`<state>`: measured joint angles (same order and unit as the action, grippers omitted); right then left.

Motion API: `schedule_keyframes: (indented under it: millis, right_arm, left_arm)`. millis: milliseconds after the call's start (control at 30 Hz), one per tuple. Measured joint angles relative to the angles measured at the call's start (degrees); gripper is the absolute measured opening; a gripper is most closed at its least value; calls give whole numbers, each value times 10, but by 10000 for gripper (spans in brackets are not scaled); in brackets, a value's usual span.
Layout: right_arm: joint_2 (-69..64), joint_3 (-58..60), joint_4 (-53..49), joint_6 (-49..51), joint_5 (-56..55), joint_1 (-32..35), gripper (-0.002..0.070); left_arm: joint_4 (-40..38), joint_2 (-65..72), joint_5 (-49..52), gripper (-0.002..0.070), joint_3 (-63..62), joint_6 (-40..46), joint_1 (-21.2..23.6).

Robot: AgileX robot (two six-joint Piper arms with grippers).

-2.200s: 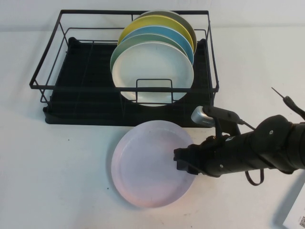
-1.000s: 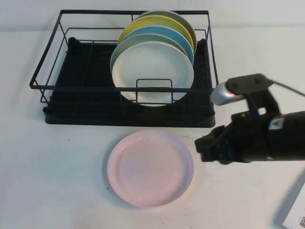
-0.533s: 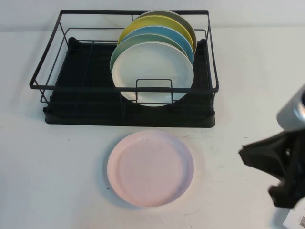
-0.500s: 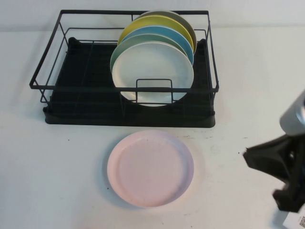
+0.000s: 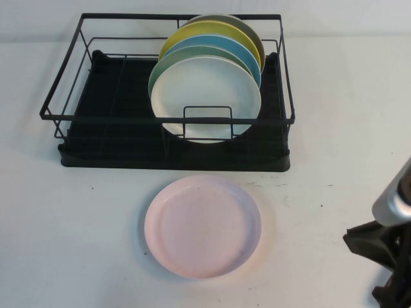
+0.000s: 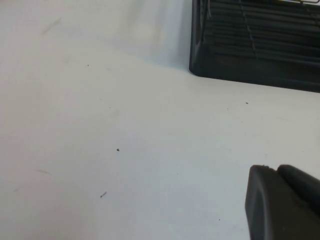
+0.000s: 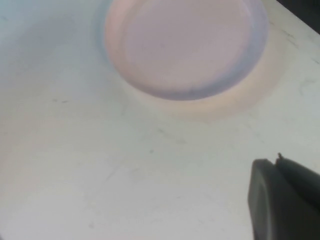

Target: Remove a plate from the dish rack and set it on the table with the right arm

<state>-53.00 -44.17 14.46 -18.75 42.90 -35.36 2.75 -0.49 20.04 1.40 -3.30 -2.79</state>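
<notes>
Since the earlier pictures, the right arm has pulled back from the rack toward the near right corner, far from it now. Its right tool is closed and holds nothing. The pink plate lies flat on the desk, just in front of the rack, not touching it. Five other plates stand in the rack, the white plate in front. The job looks done, I think. The best thing now may be to keep the arm moving away, high and slow, so it does not bump the pink plate. The left tool sits low over the bare desk, near the rack's corner. It is closed.
</notes>
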Motion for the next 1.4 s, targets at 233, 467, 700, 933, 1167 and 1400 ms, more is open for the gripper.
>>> schedule_keyframes:
  millis: [233,467,700,933,1167,1400]
  right_arm:
    - [99,171,-8,0,-179,89,-18]
    - [243,368,-8,0,-366,213,-18]
    - [394,454,-7,0,-409,286,-18]
    - [513,458,-6,0,-312,296,-18]
    - [534,458,-8,0,-229,296,-18]
    - [535,458,-8,0,-224,296,-18]
  left_arm:
    - [0,0,0,-4,0,0,0]
    - [0,0,0,-4,0,0,0]
    - [0,0,0,-4,0,0,0]
    - [0,0,0,-4,0,0,0]
    - [0,0,0,-4,0,0,0]
    - [0,0,0,-4,0,0,0]
